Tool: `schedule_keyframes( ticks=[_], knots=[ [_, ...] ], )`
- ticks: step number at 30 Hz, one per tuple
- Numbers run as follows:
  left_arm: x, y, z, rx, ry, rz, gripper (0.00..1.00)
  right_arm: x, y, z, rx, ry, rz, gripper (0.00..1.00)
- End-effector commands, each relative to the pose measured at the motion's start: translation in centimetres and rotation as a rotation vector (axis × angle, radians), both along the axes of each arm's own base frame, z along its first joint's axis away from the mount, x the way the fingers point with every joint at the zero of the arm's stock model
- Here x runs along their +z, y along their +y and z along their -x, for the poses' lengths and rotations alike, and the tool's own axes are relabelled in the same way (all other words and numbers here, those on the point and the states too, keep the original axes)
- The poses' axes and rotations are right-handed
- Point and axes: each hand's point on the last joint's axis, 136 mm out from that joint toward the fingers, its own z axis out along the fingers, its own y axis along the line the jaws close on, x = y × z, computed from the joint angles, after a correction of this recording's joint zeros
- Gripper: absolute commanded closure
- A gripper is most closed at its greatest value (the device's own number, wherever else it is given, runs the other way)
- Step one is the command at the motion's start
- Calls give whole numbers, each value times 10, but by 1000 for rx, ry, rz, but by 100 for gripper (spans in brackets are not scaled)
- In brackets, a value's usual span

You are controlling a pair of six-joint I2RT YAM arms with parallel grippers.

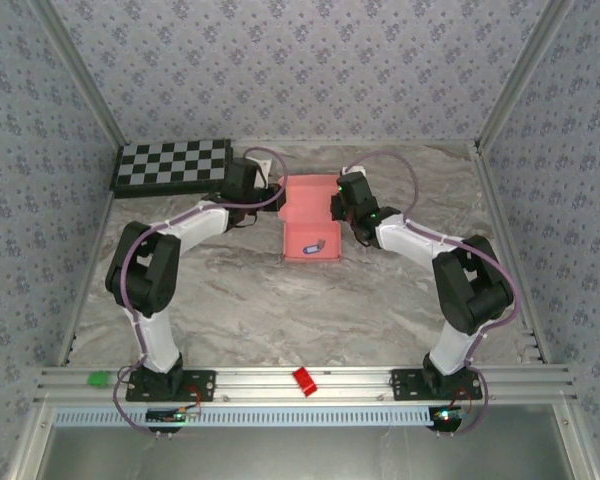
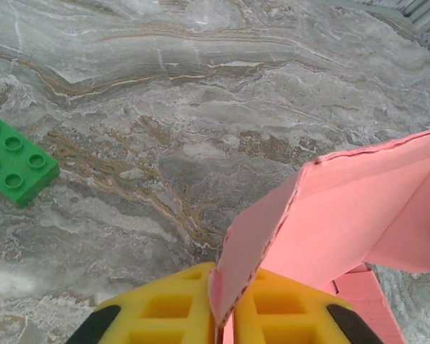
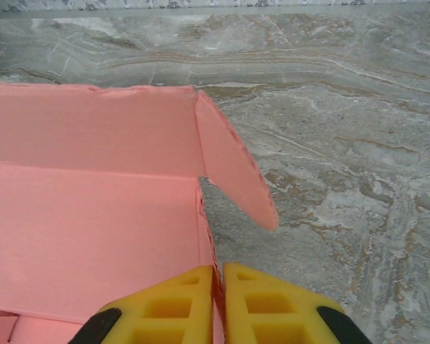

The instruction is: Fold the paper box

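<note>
Paper box (image 1: 310, 208), walls inside left fingers (image 2: 165, 312), right fingers (image 3: 272, 308)

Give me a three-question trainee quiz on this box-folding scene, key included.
1. True or false: the left gripper is shut on a wall of the paper box.
2. What lies on the table in the left wrist view? A. green brick B. red cup C. blue pen
3. Fill in: the right gripper pinches the box between ___ fingers.
Key: 1 true; 2 A; 3 yellow.
</note>
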Motion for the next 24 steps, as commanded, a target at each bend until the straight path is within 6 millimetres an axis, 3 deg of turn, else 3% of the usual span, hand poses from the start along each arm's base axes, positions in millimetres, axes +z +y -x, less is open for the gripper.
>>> schedule_keyframes(
  ticks=[1, 24],
  knots=[
    [26, -4, 0, 11, -58, 45, 89, 1, 8, 3, 5, 5, -35, 90],
    [31, 0, 16, 101, -156, 95, 100, 8, 19, 24, -3, -135, -37, 97]
  ],
)
